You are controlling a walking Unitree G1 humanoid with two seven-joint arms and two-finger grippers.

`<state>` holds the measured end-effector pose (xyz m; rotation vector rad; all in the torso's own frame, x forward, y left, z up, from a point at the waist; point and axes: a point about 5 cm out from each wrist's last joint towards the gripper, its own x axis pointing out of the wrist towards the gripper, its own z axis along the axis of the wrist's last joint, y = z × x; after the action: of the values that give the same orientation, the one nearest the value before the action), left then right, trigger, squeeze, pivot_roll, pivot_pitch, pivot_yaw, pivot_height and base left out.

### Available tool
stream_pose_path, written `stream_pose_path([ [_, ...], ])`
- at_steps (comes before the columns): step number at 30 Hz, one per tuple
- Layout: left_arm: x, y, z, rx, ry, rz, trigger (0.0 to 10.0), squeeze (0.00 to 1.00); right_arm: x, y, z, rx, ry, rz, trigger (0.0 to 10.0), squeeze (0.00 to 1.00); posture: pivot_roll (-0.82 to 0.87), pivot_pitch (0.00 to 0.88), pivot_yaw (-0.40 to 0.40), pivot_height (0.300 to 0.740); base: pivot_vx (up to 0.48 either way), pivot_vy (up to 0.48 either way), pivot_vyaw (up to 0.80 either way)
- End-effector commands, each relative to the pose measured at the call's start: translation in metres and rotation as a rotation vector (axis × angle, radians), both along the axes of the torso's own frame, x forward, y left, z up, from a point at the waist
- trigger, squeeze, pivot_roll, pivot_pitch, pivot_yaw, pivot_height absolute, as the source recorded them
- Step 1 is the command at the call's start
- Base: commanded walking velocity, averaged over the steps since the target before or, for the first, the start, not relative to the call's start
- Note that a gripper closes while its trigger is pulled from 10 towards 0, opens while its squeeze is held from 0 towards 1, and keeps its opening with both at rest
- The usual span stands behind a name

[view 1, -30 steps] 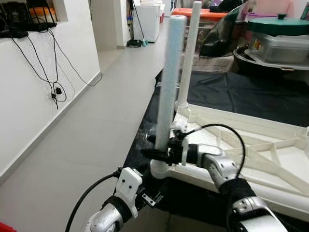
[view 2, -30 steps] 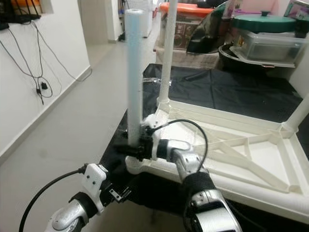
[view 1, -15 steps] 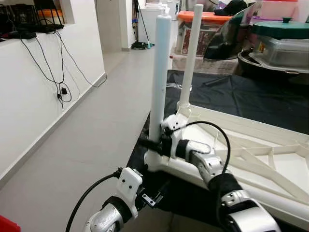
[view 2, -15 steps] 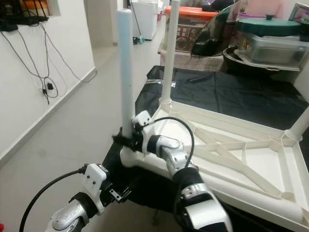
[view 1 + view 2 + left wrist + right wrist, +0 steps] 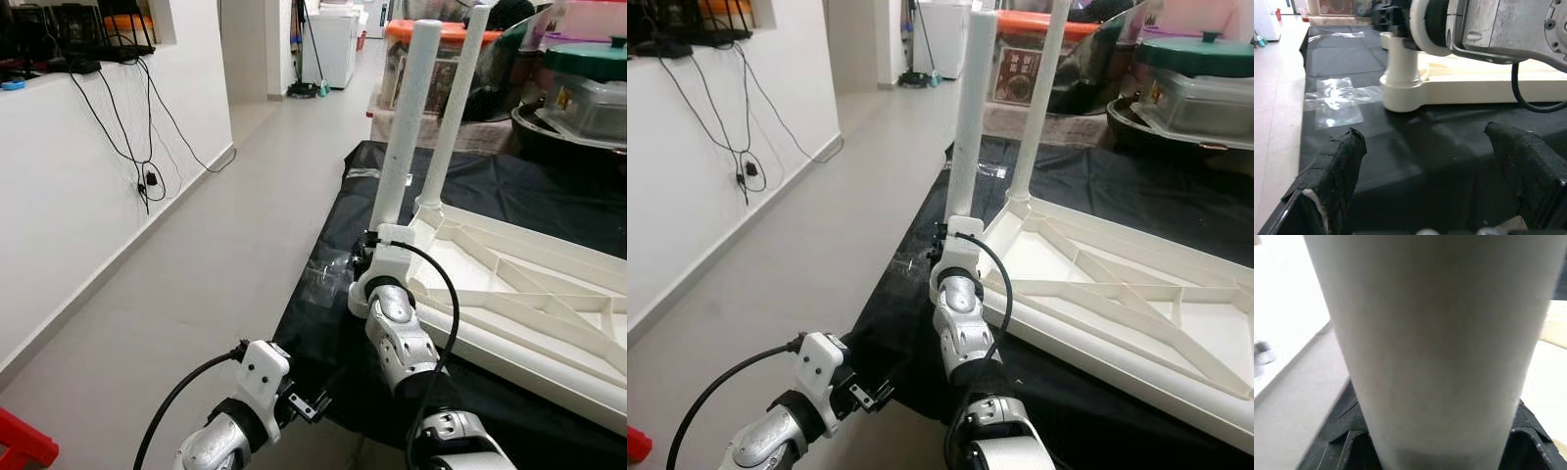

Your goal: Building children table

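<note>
White leg (image 5: 404,117) upright in tabletop (image 5: 549,294) corner; right tool (image 5: 370,245) seemingly clamping.

home hallway, fridge (image 5: 328,44), storage boxes (image 5: 588,88)

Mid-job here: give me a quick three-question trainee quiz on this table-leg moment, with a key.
1. True or false: the upturned white tabletop lies on a black sheet.
2. What is the right gripper at? A) the near white leg by its base B) the far white leg C) a cable on the wall
3. Fill in: the left gripper, fingers apart, is low before the table's near ______.

Key: 1 true. 2 A; in the right wrist view the near leg stands right between the fingers. 3 corner; the corner socket holding the near leg sits just ahead of it.
</note>
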<state>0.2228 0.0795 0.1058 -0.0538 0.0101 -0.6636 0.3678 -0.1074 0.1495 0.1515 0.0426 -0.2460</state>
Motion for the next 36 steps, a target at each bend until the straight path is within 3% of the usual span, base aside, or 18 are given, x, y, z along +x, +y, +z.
stream_pose_path([
  [1,-0.002,-0.001,-0.006,0.000,0.030,-0.002,10.0,0.00,-0.006,0.000,-0.004,0.160,0.023,-0.145,0.0,0.00,0.05,0.000,-0.044,0.740,0.000,0.000,0.00],
  [9,-0.003,-0.001,-0.006,-0.003,0.032,-0.007,10.0,0.00,-0.011,0.007,0.001,0.207,-0.008,-0.170,0.0,0.00,0.04,0.000,-0.045,0.740,0.000,0.000,0.00],
  [10,-0.003,-0.001,-0.006,-0.004,0.032,-0.007,10.0,0.00,-0.012,0.008,0.001,0.207,-0.017,-0.157,1.3,0.00,0.03,0.000,-0.045,0.740,0.000,0.000,0.00],
  [11,-0.003,-0.001,-0.006,-0.004,0.032,-0.006,10.0,0.00,-0.012,0.009,0.002,0.208,-0.021,-0.148,1.3,0.00,0.03,0.000,-0.045,0.740,0.000,0.000,0.00],
  [12,-0.002,-0.001,-0.006,-0.005,0.033,-0.007,10.0,0.00,-0.012,0.010,0.001,0.193,-0.013,-0.128,10.0,0.00,0.02,0.000,-0.043,0.740,0.000,0.000,0.00],
  [19,-0.002,0.000,-0.006,-0.006,0.036,-0.009,10.0,0.00,-0.014,0.017,0.002,0.149,-0.017,-0.064,10.0,0.00,0.01,0.000,-0.030,0.740,0.000,0.000,0.00],
  [20,-0.002,0.001,-0.006,-0.005,0.036,-0.010,10.0,0.00,-0.015,0.019,0.003,0.138,-0.039,-0.035,10.0,1.00,0.02,0.000,-0.030,0.740,0.000,0.000,0.00],
  [28,0.000,0.002,-0.006,0.002,0.034,-0.008,10.0,0.00,-0.021,0.021,0.010,0.088,-0.113,0.032,10.0,1.00,0.02,0.000,-0.024,0.740,0.000,0.000,0.00],
  [36,0.001,0.002,-0.006,0.003,0.034,-0.008,10.0,0.00,-0.023,0.019,0.009,0.083,-0.107,0.059,10.0,1.00,0.02,0.000,-0.023,0.740,0.000,0.000,0.00],
])
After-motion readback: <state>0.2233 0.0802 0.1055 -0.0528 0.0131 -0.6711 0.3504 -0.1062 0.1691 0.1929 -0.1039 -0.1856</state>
